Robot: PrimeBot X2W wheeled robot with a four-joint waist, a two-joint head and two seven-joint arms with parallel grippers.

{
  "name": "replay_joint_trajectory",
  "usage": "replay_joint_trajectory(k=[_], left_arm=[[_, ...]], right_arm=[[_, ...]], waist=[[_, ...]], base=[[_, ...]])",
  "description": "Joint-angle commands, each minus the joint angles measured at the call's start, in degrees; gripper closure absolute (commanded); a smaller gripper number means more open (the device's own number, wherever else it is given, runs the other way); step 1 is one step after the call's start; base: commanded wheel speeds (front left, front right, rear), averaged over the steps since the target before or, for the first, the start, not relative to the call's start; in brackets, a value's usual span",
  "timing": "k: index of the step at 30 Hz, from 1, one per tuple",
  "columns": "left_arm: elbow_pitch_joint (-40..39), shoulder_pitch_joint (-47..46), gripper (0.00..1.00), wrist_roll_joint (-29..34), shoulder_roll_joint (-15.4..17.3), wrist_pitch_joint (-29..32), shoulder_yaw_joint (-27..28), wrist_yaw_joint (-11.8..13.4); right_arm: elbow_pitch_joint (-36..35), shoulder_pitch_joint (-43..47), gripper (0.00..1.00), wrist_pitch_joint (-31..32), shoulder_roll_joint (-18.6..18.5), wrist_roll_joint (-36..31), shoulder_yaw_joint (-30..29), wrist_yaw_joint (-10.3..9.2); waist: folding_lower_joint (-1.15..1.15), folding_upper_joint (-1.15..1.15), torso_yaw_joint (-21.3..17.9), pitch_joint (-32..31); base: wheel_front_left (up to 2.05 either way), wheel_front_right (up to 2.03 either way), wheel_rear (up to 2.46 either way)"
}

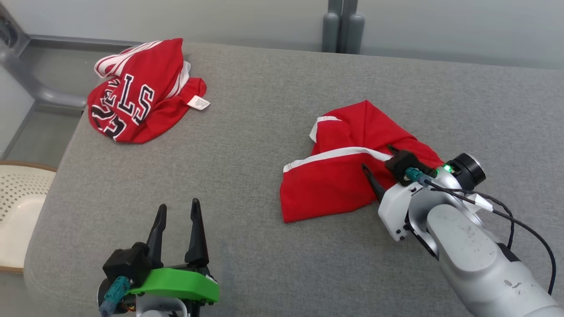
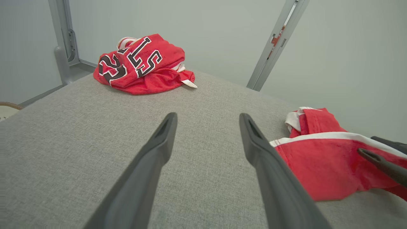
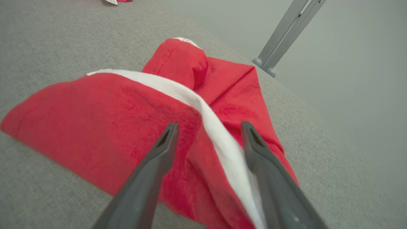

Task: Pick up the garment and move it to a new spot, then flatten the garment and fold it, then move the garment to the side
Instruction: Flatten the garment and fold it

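Lying apart, two red garments (image 1: 145,92) (image 1: 335,189), two end effectors (image 1: 178,203) (image 1: 376,157)

A broad desk covered in grey woven fabric (image 1: 273,110), rounded at its edges, fills most of the scene. Behind it stands a plain pale grey-green wall (image 1: 440,26) in soft, even light. Two grey metal posts with rounded feet (image 1: 343,31) rise at the desk's far edge. At the left a grey tubular frame (image 1: 31,86) bends above a grey floor (image 1: 42,136), and a cream perforated basket with a brown rim (image 1: 17,198) sits beside the desk.
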Motion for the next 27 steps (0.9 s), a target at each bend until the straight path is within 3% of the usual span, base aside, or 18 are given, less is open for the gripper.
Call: replay_joint_trajectory(k=[1, 3, 4, 5, 6, 7, 15, 27], left_arm=[[-0.3, -0.96, 0.0, -0.41, 0.07, -0.01, -0.2, 0.34], [-0.38, -0.92, 0.0, -0.74, 0.07, -0.01, -0.32, 0.6], [-0.4, -0.91, 0.0, -0.86, 0.07, -0.01, -0.33, 0.63], [-0.41, -0.89, 0.0, -0.89, 0.06, -0.01, -0.34, 0.73], [-0.42, -0.75, 0.0, -0.88, 0.07, -0.01, -0.17, 0.85], [-0.41, -0.54, 0.0, -0.85, 0.07, -0.01, 0.04, 0.96], [-0.44, 0.64, 0.0, 0.61, 0.07, -0.01, 0.94, 0.55], [0.37, 0.64, 0.0, 2.3, 0.08, -0.01, 1.64, -0.14]], right_arm=[[1.03, -1.53, 0.0, 0.5, -0.54, 0.49, 0.82, 0.0], [2.5, -2.52, 0.33, 0.86, -0.95, 1.25, 1.78, 0.0], [2.99, -2.97, 0.55, 0.76, -1.07, 1.63, 2.21, 0.0], [3.28, -3.18, 0.61, 0.55, -1.16, 1.94, 2.59, 0.0], [3.53, -3.13, 0.87, 0.07, -1.37, 2.53, 3.48, 0.0], [3.37, -2.66, 1.0, -0.42, -1.5, 2.82, 4.03, 0.0], [-3.01, 3.75, 1.0, -4.18, -2.82, 5.49, 8.46, 0.0], [-14.5, 16.02, 1.0, -4.68, -4.05, 4.94, 9.11, 0.0]], waist=[[0.0, 0.0, 2.26, 1.25], [0.0, 0.0, 2.67, 1.4], [0.0, 0.0, 2.79, 1.43], [0.0, 0.0, 2.83, 1.43], [0.0, 0.0, 2.73, 1.29], [0.0, 0.0, 2.51, 1.13], [0.0, 0.0, -1.32, -0.02], [0.0, 0.0, -5.92, -0.18]], base=[[0.0, 0.0, 0.0], [0.0, 0.0, 0.0], [0.0, 0.0, 0.0], [0.0, 0.0, 0.0], [0.0, 0.0, 0.0], [0.0, 0.0, 0.0], [0.0, 0.0, 0.0], [0.0, 0.0, 0.0]])
